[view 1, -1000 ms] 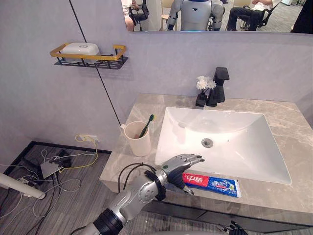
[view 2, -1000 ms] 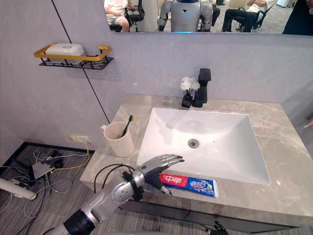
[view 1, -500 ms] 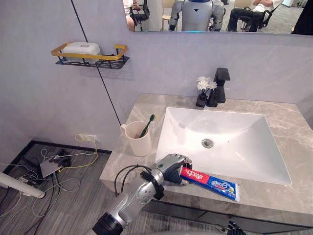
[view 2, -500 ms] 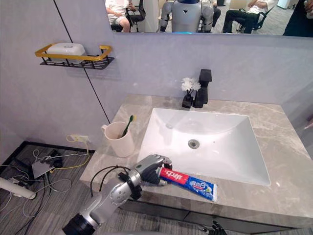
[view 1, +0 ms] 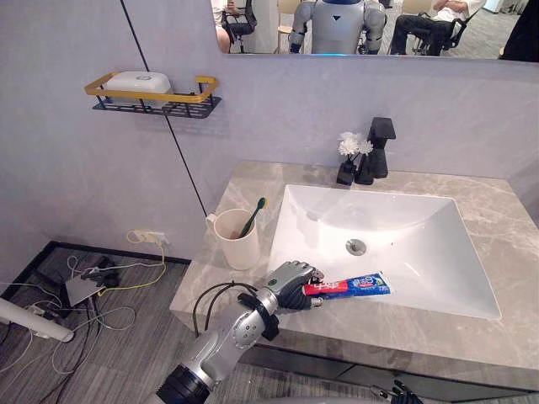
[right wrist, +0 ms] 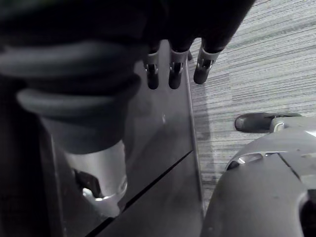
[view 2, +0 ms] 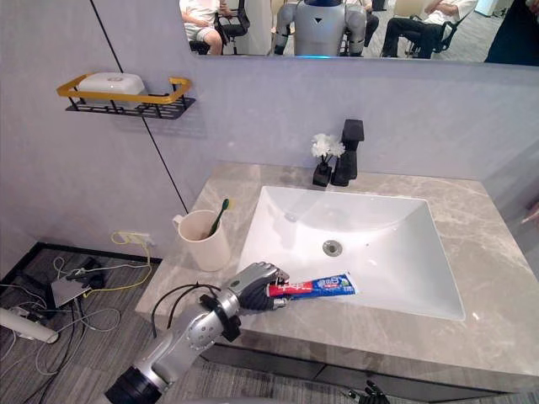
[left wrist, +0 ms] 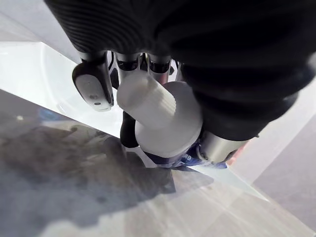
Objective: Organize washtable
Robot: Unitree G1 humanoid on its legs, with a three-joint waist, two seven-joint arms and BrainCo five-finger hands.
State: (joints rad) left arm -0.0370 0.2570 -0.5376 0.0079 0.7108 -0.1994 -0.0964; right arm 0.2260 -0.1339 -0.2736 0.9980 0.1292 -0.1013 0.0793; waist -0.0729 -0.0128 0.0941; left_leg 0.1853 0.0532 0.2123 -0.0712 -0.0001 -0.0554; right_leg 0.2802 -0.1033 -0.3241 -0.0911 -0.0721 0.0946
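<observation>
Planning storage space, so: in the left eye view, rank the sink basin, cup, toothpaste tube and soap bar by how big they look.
1. sink basin
2. cup
3. toothpaste tube, in the left hand, and soap bar: about alike; the soap bar sits farther away, so I leave them unranked.

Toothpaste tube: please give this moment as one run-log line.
left hand: shut on red-and-blue toothpaste tube, cap end | tube: roughly level, over white sink's front rim | right hand: open, idle, hanging low
</observation>
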